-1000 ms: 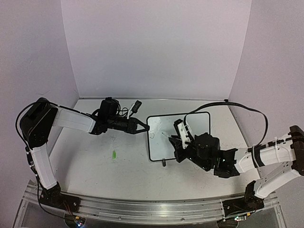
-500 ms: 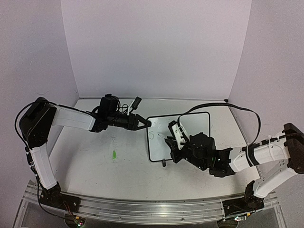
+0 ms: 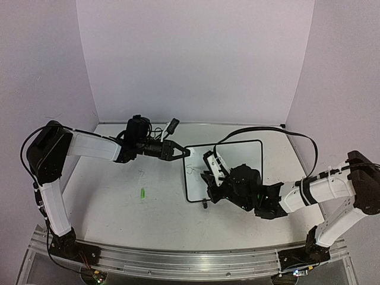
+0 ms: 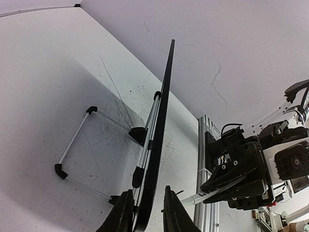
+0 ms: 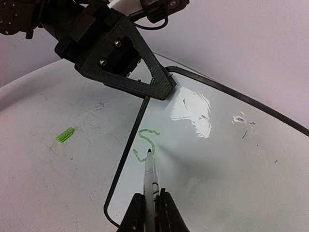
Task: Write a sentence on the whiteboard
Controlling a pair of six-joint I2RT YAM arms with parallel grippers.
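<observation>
1. Two arms meet over the small glossy white rectangular whiteboard with a thin black frame (image 3: pixel 246 153). It sits on the pale counter (image 3: pixel 113 202), right of centre and between my two grippers.
2. My left gripper (image 3: pixel 185 153) reaches in from the left to the board's far left corner. In the left wrist view the board (image 4: pixel 163 121) shows edge-on. There the gripper (image 4: pixel 147 215) has one finger on each side of the frame, close in. I see a sliver of light beside one finger, so I cannot tell whether it really pinches the frame.
3. Behind the board in that same view is a thin silver wire stand with black ends (image 4: pixel 75 140), resting on the counter.
4. My right gripper (image 5: pixel 150 215) is clamped on a slim white-barrelled marker (image 5: pixel 151 179). The marker's tip is down on the board (image 5: pixel 231 159), near its left edge.
5. Of the sentence (image 5: pixel 146 142), only one thin green "S" is written, and the marker tip touches its lower curl.
6. One small bright green cap-like piece (image 5: pixel 64 135) lies on the counter left of the board, well apart from both grippers.
</observation>
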